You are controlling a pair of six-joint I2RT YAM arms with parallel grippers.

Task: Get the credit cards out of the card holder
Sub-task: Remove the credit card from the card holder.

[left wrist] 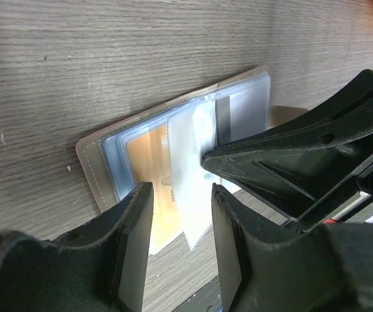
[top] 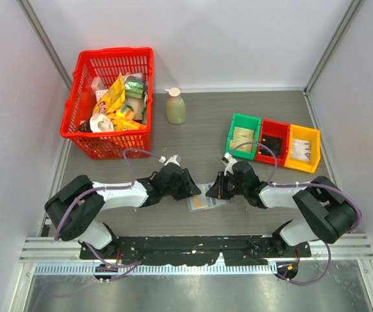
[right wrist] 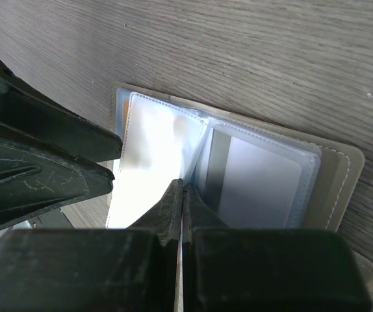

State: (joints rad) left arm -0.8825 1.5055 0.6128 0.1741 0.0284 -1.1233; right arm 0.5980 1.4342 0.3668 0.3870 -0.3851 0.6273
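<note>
The card holder [top: 204, 199] lies open on the table between my two grippers. Its grey-olive cover [left wrist: 90, 159] faces down and its clear sleeves fan upward. A yellow-orange credit card [left wrist: 149, 159] sits inside a left-hand sleeve. My left gripper [left wrist: 181, 218] is open, with its fingers either side of the sleeves' near edge and nothing held. My right gripper [right wrist: 183, 195] is shut on the edge of a clear sleeve at the middle of the holder [right wrist: 339, 175]. It lifts that sleeve upright. A pale grey panel [right wrist: 258, 185] shows to its right.
A red basket [top: 108, 97] of snack packets stands at the back left. A soap bottle [top: 175, 107] is behind the holder. Green [top: 243, 136], red [top: 272, 140] and yellow [top: 301, 148] bins stand at the right. The two grippers nearly touch.
</note>
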